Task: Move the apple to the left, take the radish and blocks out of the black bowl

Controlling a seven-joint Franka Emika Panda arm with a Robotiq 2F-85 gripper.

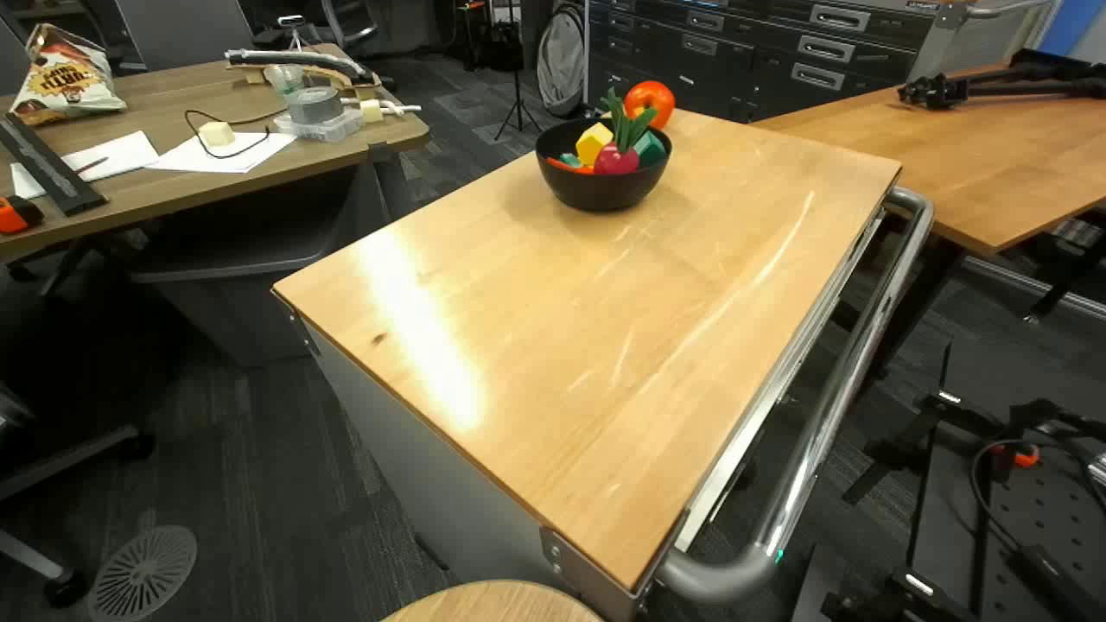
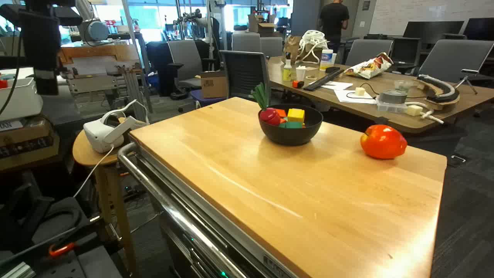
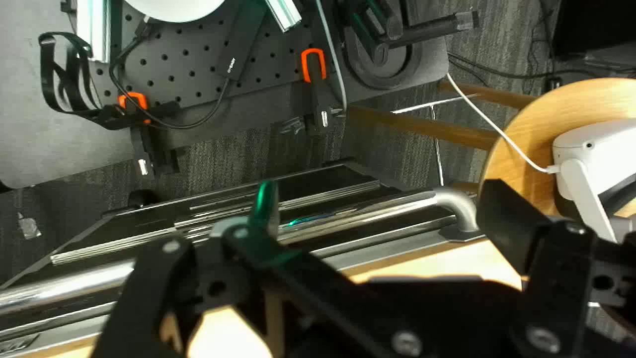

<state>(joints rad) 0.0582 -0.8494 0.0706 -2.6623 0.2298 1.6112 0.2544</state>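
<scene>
The black bowl stands upright on the wooden cart top in both exterior views. Inside it lies the dark-red radish, its green leaves sticking up above the rim. Blocks share the bowl: a yellow block, green ones and red-orange ones, partly hidden by the wall. The red-orange apple rests outside the bowl, apart from it. In the wrist view my gripper is wide open, nothing between its fingers, away from all these objects.
A metal handle runs along the cart's side, below my gripper in the wrist view. Beside the cart, a round stool carries a white headset. A cluttered table stands past the cart. A dark device hangs at upper left.
</scene>
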